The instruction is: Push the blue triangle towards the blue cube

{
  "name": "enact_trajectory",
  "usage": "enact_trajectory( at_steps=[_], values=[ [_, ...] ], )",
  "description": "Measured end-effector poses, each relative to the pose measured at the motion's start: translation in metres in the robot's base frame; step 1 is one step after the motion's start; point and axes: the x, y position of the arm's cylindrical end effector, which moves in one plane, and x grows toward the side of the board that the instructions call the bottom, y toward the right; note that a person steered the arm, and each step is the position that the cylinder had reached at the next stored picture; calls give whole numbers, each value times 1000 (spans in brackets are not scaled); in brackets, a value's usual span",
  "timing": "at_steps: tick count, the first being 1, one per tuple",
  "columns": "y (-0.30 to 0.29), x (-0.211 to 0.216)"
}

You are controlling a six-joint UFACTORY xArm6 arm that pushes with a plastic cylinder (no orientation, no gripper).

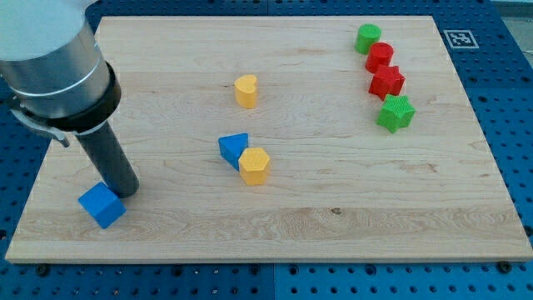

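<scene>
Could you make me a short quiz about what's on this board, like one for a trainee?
1. True or false: the blue triangle touches a yellow block.
2. Which block is my tip right beside? A) green star B) blue cube C) yellow heart
3. Fill in: the four blocks lined up at the view's top right are two red ones between two ____ ones.

Key
1. True: the two sit edge to edge near the board's middle.
2. B: my tip stands at the upper right edge of the blue cube, at the view's lower left.
3. Green: a green round block above, a green star below.
</scene>
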Motion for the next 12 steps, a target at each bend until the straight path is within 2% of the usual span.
enact_trajectory(
  at_steps=[2, 3, 4, 5, 8, 11, 12],
  values=[
    [30, -74],
    [91, -99],
    [162, -103],
    [181, -62],
    [139, -71],
    [98, -34],
    [82, -34]
  ],
)
